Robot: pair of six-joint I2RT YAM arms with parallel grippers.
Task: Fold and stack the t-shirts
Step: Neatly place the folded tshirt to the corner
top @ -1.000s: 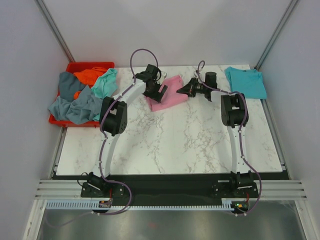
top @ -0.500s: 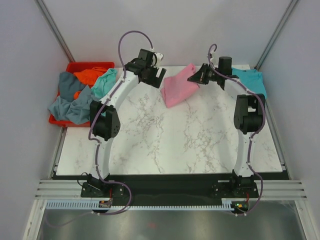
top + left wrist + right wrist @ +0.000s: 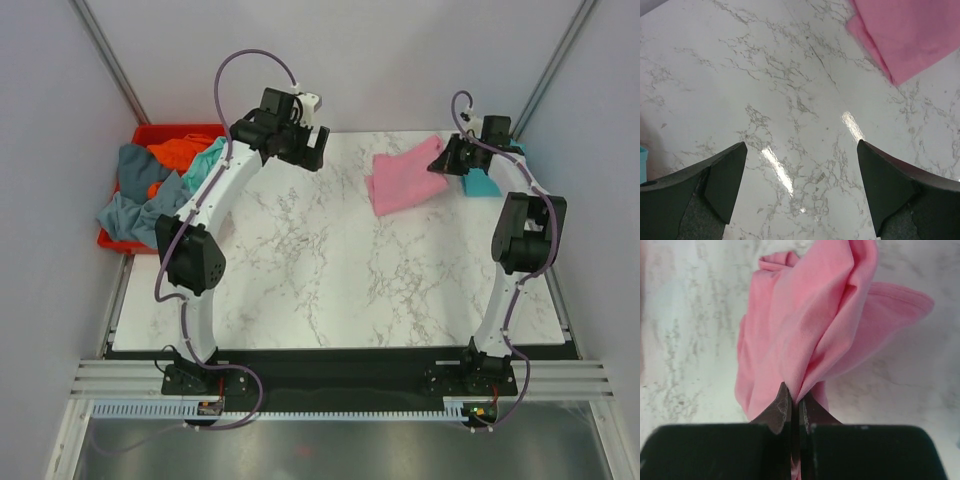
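At the upper right of the top view, the right gripper (image 3: 440, 162) is pinched tight on the pink t-shirt (image 3: 400, 182). It holds the shirt's right corner, which is pulled up toward it. The rest of the shirt spreads out to the left and down across the white marble table (image 3: 330, 270).

From the right wrist camera, the two fingers (image 3: 782, 407) sit pressed together at the bottom middle of the frame. Pink cloth (image 3: 810, 335) is caught between them. The cloth rises in soft folds from the fingers toward the top of the frame.

Just right of that gripper lies a teal t-shirt (image 3: 484, 185), partly hidden behind the right arm.

Over at the upper left of the table, the left gripper (image 3: 310, 152) holds nothing. From the left wrist camera its fingers (image 3: 725, 172) stand wide apart over bare marble. Only a corner of the pink shirt (image 3: 905, 35) shows, at the upper right of that frame, well apart from the fingers.

Far left in the top view sits a red bin (image 3: 150, 133). A grey-blue t-shirt (image 3: 140, 215), an orange t-shirt (image 3: 180, 150) and a mint t-shirt (image 3: 210, 165) are heaped in it. Some of the cloth hangs over its edge.
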